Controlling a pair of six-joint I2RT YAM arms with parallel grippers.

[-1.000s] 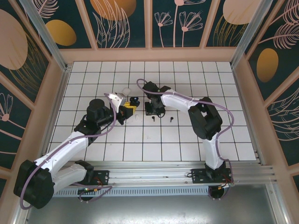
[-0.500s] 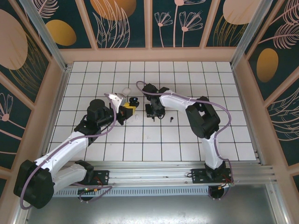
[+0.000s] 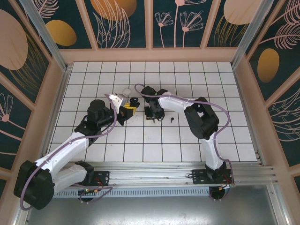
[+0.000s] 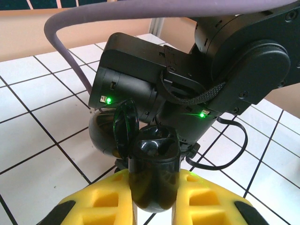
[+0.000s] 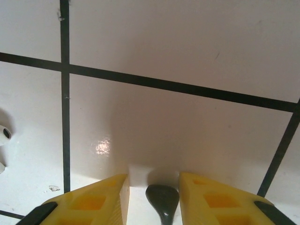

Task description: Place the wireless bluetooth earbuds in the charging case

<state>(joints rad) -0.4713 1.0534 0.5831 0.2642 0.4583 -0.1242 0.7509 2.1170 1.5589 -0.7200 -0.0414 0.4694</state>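
Note:
My left gripper (image 4: 153, 183) is shut on a glossy black charging case (image 4: 152, 154), held upright with its lid (image 4: 124, 126) swung open to the left. Seen from above, that gripper (image 3: 127, 111) hovers left of centre with the case (image 3: 134, 101) at its tip. My right gripper (image 5: 152, 180) is down at the tile, open, its yellow fingers (image 5: 101, 197) on either side of a black earbud (image 5: 163, 199) with a gap on the left side only. From above, the right gripper (image 3: 153, 116) stands just right of the case. Another black earbud (image 3: 172, 119) lies loose further right.
White earbuds (image 5: 3, 133) lie at the left edge of the right wrist view. A small white round object (image 3: 125, 90) rests behind the left gripper. The right arm's wrist (image 4: 197, 79) looms close behind the held case. Peach walls (image 3: 243, 93) ring the tiled floor.
The right gripper has shifted slightly left and come down over the black earbud that lay beside it, its jaws spreading a little. The left arm and case have stayed still.

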